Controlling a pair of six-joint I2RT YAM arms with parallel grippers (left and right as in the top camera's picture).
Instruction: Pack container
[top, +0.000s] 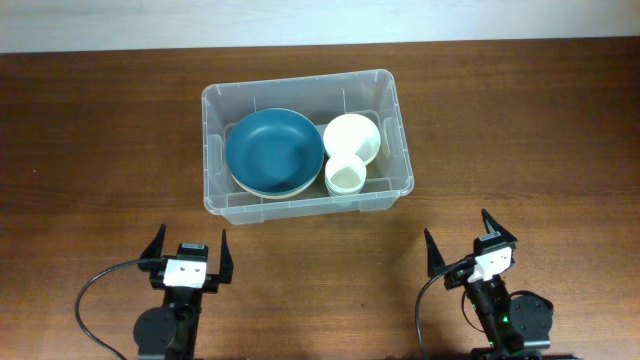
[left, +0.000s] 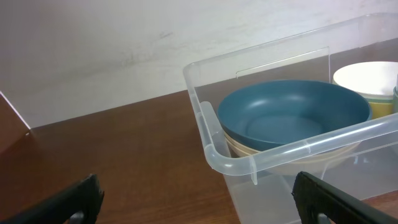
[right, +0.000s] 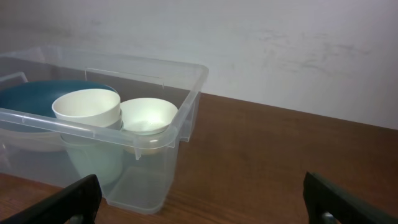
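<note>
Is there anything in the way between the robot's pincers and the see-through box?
Nothing visible does. Only table wood lies between the open left pincer, the open right pincer and the container.

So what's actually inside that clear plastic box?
The container holds a blue bowl sitting in a beige bowl that shows only at its edge, plus a white bowl and a white cup. A pale green cup shows beneath the white cup, and coloured bowls beneath the white bowl.

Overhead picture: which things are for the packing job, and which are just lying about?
For the job: the container, with the blue bowl, white bowl and white cup inside it; the left gripper and right gripper, both open.
Just there: the wooden table; the pale wall behind it.
</note>
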